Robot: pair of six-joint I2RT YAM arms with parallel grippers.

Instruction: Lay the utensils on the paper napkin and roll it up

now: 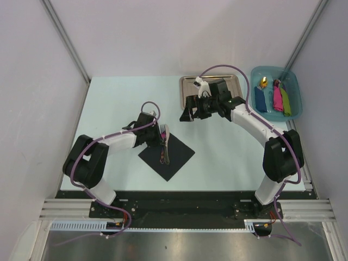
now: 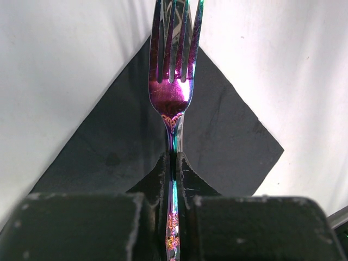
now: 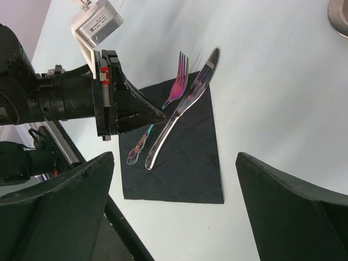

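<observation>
Left wrist view: left pincer clamps fork over napkin; right pincer gapes wide.

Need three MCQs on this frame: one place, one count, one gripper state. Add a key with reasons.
1. Where does the knife lie?
A) on the black napkin, beside the fork
B) in the steel tray
C) in the blue bin

2. How many utensils are at the napkin?
A) one
B) two
C) four

3. The left gripper is:
A) open, holding nothing
B) shut on a napkin corner
C) shut on the fork's handle

Key:
1 A: the right wrist view shows the knife resting on the napkin next to the fork.
2 B: only the fork and the knife show there.
3 C: the left wrist view shows both fingers pinched on the fork's handle.
</observation>
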